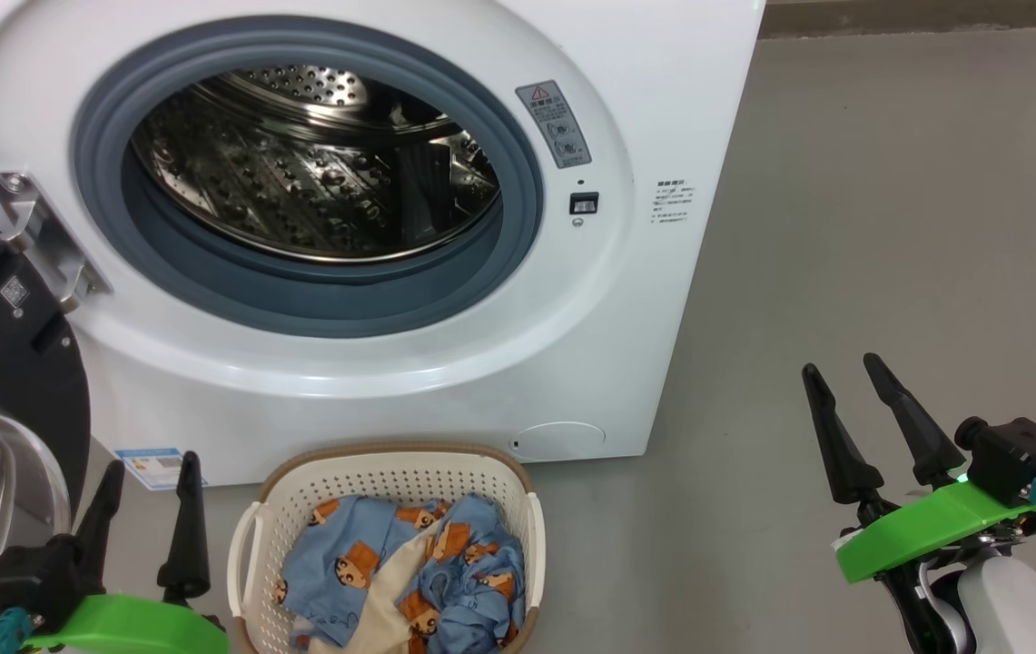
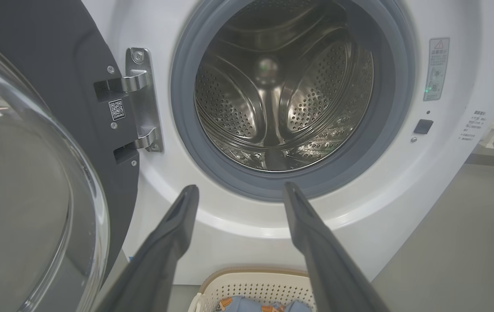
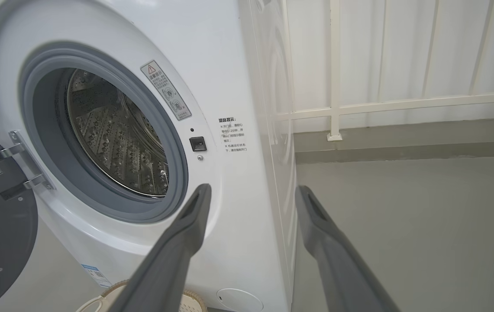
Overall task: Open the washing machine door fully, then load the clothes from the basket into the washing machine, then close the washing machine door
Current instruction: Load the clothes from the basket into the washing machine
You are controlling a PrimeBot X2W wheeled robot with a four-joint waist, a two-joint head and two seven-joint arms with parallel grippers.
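1. Head view: I am looking down at the big white front-loading washing machine (image 1: 626, 345), its round mouth and perforated steel drum (image 1: 318, 173) facing me. The round washing machine door (image 1: 9, 363), black-ringed with a clear glass bowl, is hanging swung out at the far left on its metal hinge (image 1: 36, 227).
2. The small cream perforated plastic basket with a brown rim (image 1: 390, 451) is sitting on the grey floor (image 1: 890, 227) just before the machine, its long axis running left to right. The light blue printed clothes (image 1: 372, 554) are lying heaped inside. Open floor is stretching away to the right.
3. The left gripper (image 1: 152, 463) is hovering between door and basket, and the right gripper (image 1: 842, 365) is hanging well to the right over the floor. Both are spread wide, gripping and touching nothing.
4. Left wrist view: the parted fingers are pointing at the grey rubber gasket (image 2: 247, 184). The door glass is crowding the left edge, and the basket is peeking in at the bottom.
5. Right wrist view: the spread fingers are straddling the machine's right front corner. A white railing (image 3: 381, 104) is bordering the floor beyond.
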